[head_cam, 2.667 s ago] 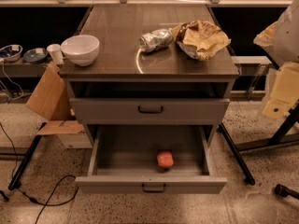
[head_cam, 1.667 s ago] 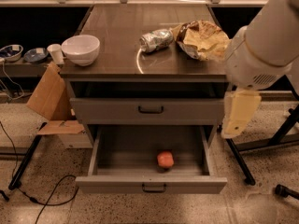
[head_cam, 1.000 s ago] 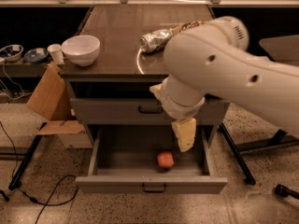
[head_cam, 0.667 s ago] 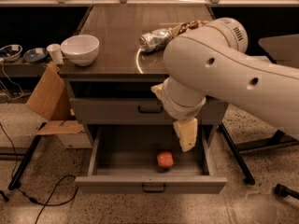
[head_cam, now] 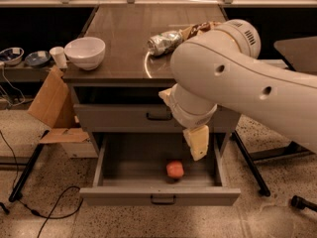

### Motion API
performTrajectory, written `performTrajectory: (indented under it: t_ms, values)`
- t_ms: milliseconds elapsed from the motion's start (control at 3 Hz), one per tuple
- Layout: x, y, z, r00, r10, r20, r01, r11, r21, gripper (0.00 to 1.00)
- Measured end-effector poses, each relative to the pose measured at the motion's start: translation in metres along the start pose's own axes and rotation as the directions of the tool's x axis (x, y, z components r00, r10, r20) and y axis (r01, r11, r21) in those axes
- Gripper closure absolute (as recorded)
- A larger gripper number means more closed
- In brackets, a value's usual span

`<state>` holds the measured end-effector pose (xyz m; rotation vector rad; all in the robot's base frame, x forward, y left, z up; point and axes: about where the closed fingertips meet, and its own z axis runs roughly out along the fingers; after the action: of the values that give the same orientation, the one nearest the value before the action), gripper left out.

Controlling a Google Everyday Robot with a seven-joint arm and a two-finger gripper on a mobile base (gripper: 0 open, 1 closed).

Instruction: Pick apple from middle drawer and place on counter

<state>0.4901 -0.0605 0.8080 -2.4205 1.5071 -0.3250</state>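
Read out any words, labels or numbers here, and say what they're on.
None can be read.
The crumpled silver foil bag on the dark glossy counter: no legible print.
The robot's pale hand, over the open grey middle drawer beside the small orange-red apple: no marking.

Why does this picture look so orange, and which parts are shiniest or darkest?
Camera view: a warm yellowish cast tints the whole scene. The glossy dark brown counter carries a pale sheen toward its far edge. The open grey middle drawer is shadowed at the back, but the small orange-red apple shows clearly. The cream gripper hangs just above and right of the apple.
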Motion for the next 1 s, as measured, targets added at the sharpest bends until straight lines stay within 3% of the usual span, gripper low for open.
performTrajectory:
  t_ms: [333, 667, 1000]
  values:
    - [0.013, 0.004, 0.009, 0.994, -0.085, -0.066, 0.085, 0.9964, -0.005, 0.00]
    - [0.044, 0.013, 0.027, 0.983, -0.154, -0.101, 0.149, 0.9873, -0.054, 0.00]
    - [0.073, 0.031, 0.052, 0.976, -0.202, -0.086, 0.190, 0.9729, -0.132, 0.00]
